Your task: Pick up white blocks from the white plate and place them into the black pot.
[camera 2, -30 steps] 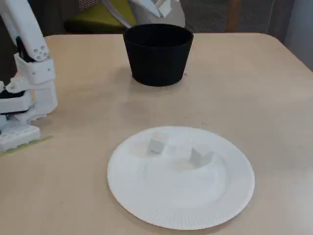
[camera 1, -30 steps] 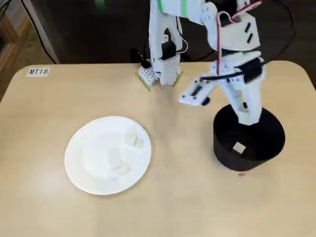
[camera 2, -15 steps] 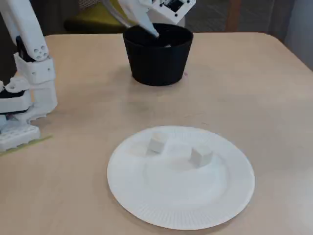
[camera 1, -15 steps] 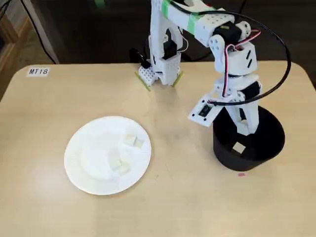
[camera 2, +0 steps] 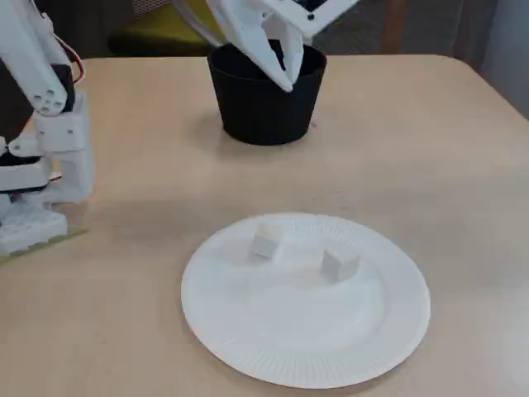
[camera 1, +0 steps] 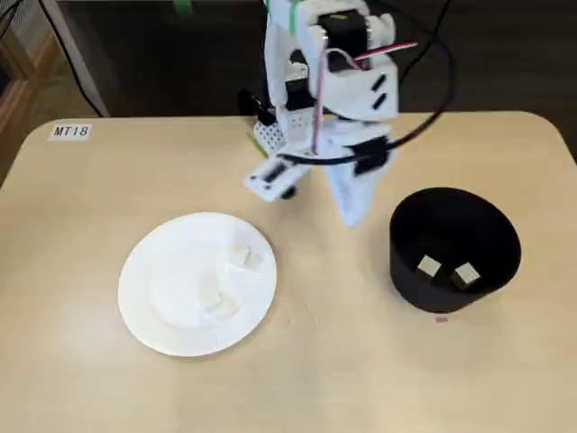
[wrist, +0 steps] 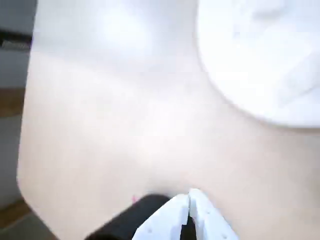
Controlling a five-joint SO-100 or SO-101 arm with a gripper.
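The white plate lies on the table at the left of a fixed view, and near the front in another fixed view. White blocks lie on it in two spots, also seen from the side. The black pot stands to the right with two white blocks inside. My gripper hangs above the table between plate and pot, close to the pot's rim. In the blurred wrist view its fingertips are together with nothing between them.
The arm's white base stands at the table's back edge behind the plate. A black cable loops off the arm above the pot. A label reading MT18 is stuck at the far left corner.
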